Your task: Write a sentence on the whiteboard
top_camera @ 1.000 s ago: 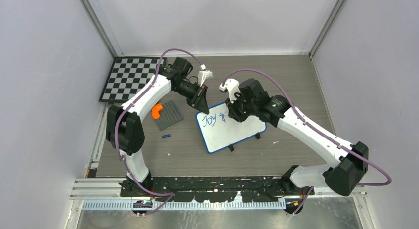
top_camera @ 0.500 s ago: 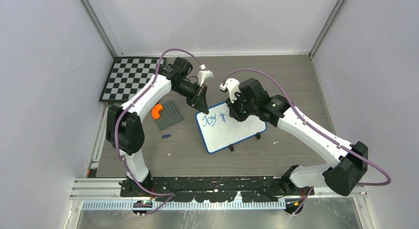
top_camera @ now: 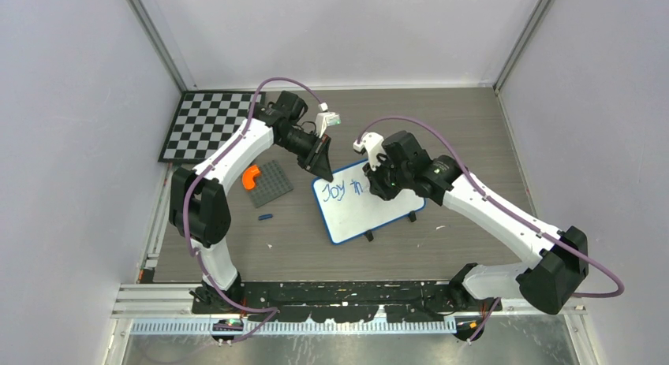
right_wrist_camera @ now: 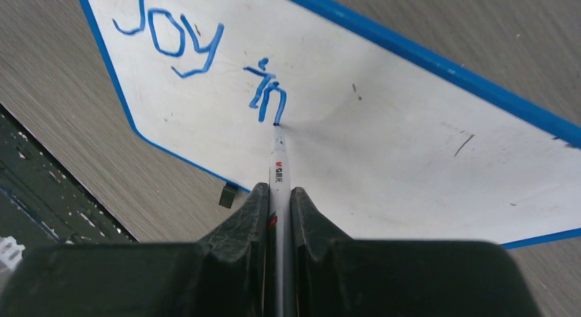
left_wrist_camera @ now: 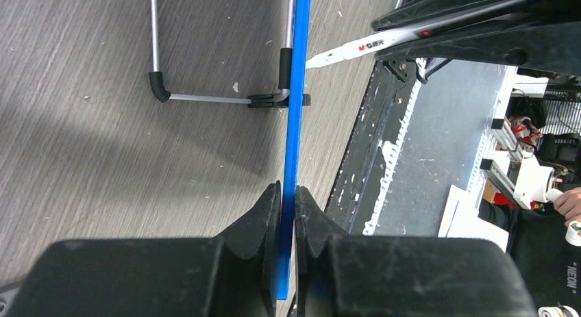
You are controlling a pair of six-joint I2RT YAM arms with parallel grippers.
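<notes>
On the whiteboard (right_wrist_camera: 384, 125), an M&G marker (right_wrist_camera: 279, 173) touches the sentence (right_wrist_camera: 204, 51) "Joy in".

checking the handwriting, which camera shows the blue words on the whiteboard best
Right wrist: the sentence reads "Joy in", large and sharp. Top external shows it tiny. Left wrist sees only the whiteboard edge-on.

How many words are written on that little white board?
2. "Joy" is near the left end of the whiteboard; "in" comes just after it, at the marker tip. Part of the board is out of view, so more may be hidden.
</notes>
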